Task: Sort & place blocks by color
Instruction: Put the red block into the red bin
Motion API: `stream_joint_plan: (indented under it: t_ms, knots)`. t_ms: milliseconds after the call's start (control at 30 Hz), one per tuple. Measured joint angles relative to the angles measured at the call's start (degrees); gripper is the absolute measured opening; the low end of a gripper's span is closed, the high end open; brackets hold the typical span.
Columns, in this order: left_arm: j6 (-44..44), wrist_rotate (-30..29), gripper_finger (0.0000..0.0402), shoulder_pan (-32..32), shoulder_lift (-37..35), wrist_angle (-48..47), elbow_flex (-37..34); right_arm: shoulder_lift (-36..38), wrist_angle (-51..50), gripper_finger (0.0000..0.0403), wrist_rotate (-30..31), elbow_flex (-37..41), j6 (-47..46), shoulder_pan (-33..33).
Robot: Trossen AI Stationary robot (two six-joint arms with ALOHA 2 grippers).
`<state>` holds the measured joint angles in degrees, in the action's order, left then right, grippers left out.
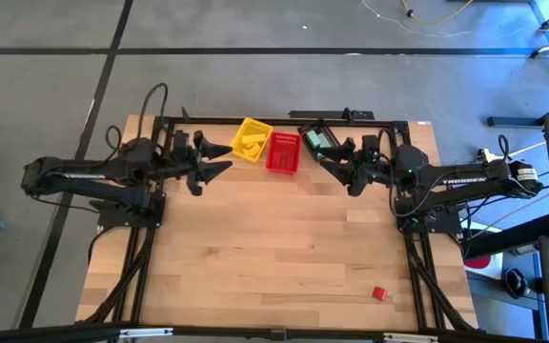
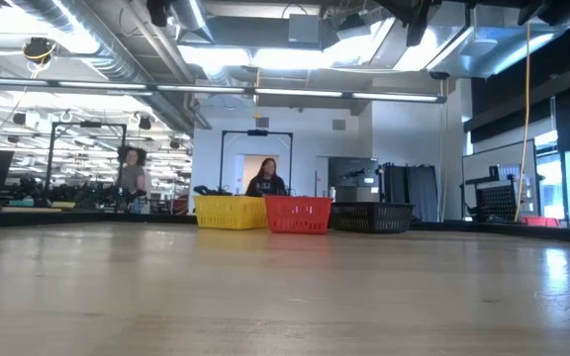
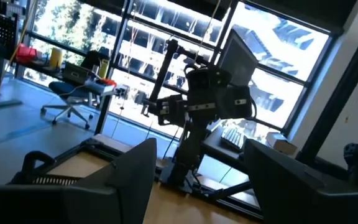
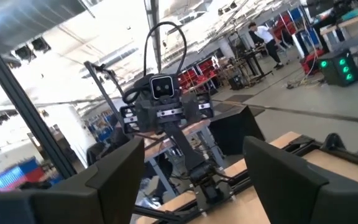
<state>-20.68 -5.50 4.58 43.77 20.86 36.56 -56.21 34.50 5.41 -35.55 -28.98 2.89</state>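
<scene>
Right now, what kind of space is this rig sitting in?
Likely an open robotics lab or workshop: exposed ceiling ducts, rows of workbenches with people behind the wooden table, and an office chair by large windows.

1 red block [image 1: 378, 293] lies alone, near table's front right; yellow blocks [image 1: 248, 143] in yellow basket [image 1: 254, 126].
</scene>
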Motion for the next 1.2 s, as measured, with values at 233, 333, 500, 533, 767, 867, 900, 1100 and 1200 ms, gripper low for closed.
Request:
stream_joint_plan:
  t_ms: [233, 333, 500, 533, 767, 867, 900, 1100, 1200]
  knots:
    - [0.3, 0.5, 0.0234, 0.0, -0.4, -0.3, 0.0, 0.0, -0.1, 0.0275, -2.8, 0.0, -4.1, 0.0]
    - [0.3, 0.5, 0.0234, 0.0, -0.4, -0.3, 0.0, 0.0, -1.8, 0.0275, -3.0, -0.1, -5.4, 0.0]
    - [-0.1, 0.6, 0.0234, 0.0, -0.4, -0.3, 0.0, -1.1, -21.5, 0.0275, -3.7, -7.7, -5.1, -0.8]
    - [-0.1, 0.6, 0.0234, 0.0, -0.4, -0.3, 0.0, -1.9, -26.6, 0.0275, -4.3, -10.2, -4.9, -1.1]
    - [-0.1, 0.7, 0.0234, 0.0, -0.4, -0.3, 0.0, -8.0, -62.7, 0.0275, -14.3, -26.3, -8.4, -6.5]
    - [-0.1, 0.7, 0.0234, 0.0, -0.4, -0.3, 0.0, -9.2, -72.6, 0.0275, -16.5, -27.9, -14.8, -11.5]
    - [-0.1, 0.7, 0.0234, 0.0, -0.4, -0.3, 0.0, -9.5, -75.5, 0.0275, -16.6, -27.9, -17.2, -13.5]
    - [-0.1, 0.7, 0.0234, 0.0, -0.4, -0.3, 0.0, -10.2, -82.7, 0.0275, -16.7, -24.2, -33.4, -26.6]
    - [0.3, 0.7, 0.0234, 0.0, -0.4, -0.3, 0.0, -10.2, -82.3, 0.0275, -16.4, -21.8, -40.6, -31.9]
